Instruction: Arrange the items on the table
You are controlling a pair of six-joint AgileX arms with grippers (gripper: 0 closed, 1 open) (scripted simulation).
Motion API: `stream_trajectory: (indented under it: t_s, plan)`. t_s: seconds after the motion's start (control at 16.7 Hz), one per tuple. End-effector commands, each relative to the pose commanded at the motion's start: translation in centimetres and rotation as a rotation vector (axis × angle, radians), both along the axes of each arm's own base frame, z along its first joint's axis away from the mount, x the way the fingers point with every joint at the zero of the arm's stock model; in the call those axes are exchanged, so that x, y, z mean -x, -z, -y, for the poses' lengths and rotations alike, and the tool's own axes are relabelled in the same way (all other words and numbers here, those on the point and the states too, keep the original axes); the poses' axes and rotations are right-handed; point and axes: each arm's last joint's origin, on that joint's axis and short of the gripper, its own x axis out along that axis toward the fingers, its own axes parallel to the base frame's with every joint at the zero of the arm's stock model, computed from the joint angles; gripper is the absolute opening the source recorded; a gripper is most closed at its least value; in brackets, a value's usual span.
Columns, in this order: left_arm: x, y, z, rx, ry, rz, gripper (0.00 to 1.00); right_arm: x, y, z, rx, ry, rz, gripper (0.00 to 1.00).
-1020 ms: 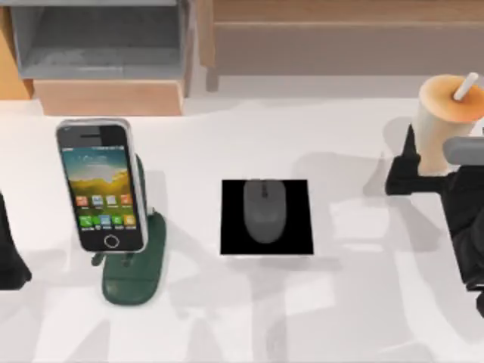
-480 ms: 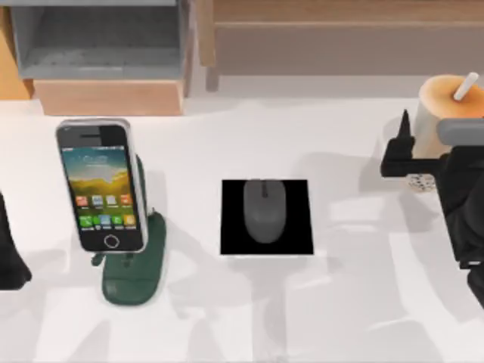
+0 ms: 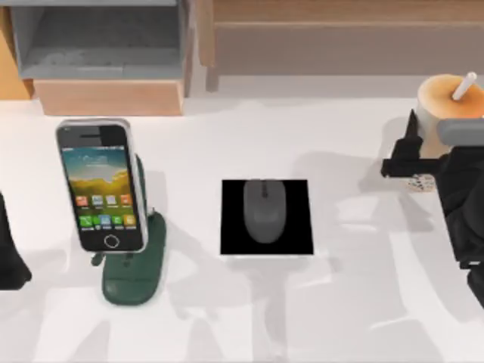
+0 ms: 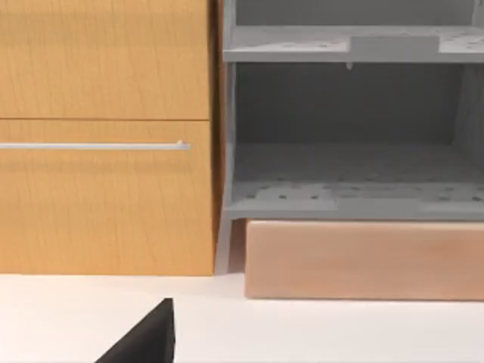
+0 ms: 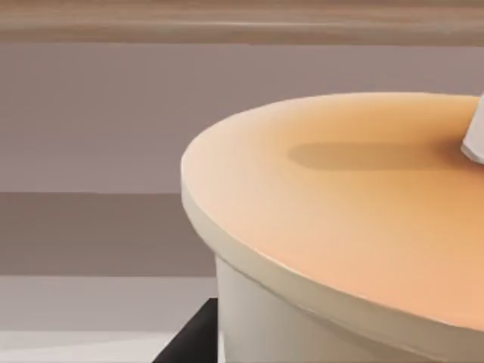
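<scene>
A silver-rimmed smartphone (image 3: pixel 100 185) with a colourful screen leans on a dark green stand (image 3: pixel 136 268) at the left. In the middle, a dark grey mouse (image 3: pixel 264 209) lies on a black pad (image 3: pixel 302 242). The tall orange-beige drink cup (image 3: pixel 446 102) with a white straw (image 3: pixel 465 85) stands at the far right. My right gripper (image 3: pixel 445 150) is shut on the cup's body, with one dark finger (image 3: pixel 407 155) on the cup's left side. The right wrist view has the cup's lid (image 5: pixel 355 204) close up. My left gripper (image 3: pixel 7 257) is parked at the table's left edge.
A wooden shelf unit with a grey open compartment (image 3: pixel 102 41) and a beige drawer block (image 3: pixel 110 97) stands along the far edge. A long wooden ledge (image 3: pixel 340 38) runs behind the cup. The white table (image 3: pixel 340 318) has free room in front.
My right gripper has closed in on the cup and shifted slightly towards the far edge. A speckled bottom part of the cup now shows below the gripper. The left arm has not moved.
</scene>
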Motion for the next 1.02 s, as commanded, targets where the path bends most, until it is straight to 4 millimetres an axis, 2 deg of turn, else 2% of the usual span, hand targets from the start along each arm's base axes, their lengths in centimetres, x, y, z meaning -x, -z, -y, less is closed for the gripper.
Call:
stream_trajectory:
  t_s: [0.3, 0.84, 1.02]
  plan:
    - [0.0, 0.0, 0.0, 0.0, 0.0, 0.0, 1.0, 0.0, 0.0, 0.0, 0.0, 0.0, 0.0, 0.02]
    - [0.0, 0.0, 0.0, 0.0, 0.0, 0.0, 1.0, 0.04, 0.01, -0.03, -0.001, -0.001, -0.001, 0.0]
    - [0.0, 0.0, 0.0, 0.0, 0.0, 0.0, 1.0, 0.03, -0.58, -0.02, -0.001, -0.001, -0.001, 0.0]
